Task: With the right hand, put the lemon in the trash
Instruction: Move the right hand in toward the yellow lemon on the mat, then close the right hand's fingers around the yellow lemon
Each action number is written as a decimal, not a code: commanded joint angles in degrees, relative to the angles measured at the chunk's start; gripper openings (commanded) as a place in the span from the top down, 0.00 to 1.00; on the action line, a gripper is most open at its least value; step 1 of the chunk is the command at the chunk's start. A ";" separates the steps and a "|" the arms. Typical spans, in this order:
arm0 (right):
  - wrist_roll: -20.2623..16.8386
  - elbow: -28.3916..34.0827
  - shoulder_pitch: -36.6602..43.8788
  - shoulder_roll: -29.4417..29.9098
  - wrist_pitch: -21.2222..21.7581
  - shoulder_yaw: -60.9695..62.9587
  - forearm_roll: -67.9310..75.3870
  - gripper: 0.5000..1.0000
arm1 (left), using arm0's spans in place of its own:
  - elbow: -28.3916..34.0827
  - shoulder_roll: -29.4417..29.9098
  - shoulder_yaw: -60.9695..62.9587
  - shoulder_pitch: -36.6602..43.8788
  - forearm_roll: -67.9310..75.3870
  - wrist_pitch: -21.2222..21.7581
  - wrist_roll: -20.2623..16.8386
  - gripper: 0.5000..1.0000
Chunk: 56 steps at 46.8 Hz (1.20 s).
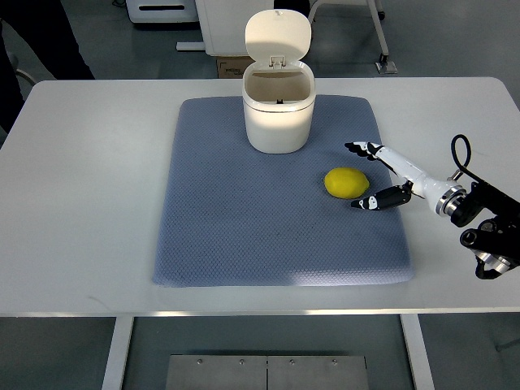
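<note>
The lemon [345,183] lies on the grey mat [244,236], right of centre in the frame, not yet grasped. The right hand [364,175] is spread wide just beside it. Lifting and dropping into the open trash bin [278,110] remain.

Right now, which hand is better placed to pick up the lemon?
The right hand. It is open just beside the lemon on the mat, fingers on either side. No left arm shows in the picture.
</note>
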 commanded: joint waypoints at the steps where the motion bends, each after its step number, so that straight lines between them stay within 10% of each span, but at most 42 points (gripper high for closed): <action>1: -0.17 -0.19 0.01 0.27 -0.08 -0.51 0.04 0.25 | -0.04 0.00 0.00 -0.01 0.00 0.01 -0.01 0.00; 56: -1.05 -2.21 1.33 3.70 -1.75 -3.33 0.57 0.59 | -0.04 0.00 0.00 -0.01 0.00 0.01 -0.01 0.00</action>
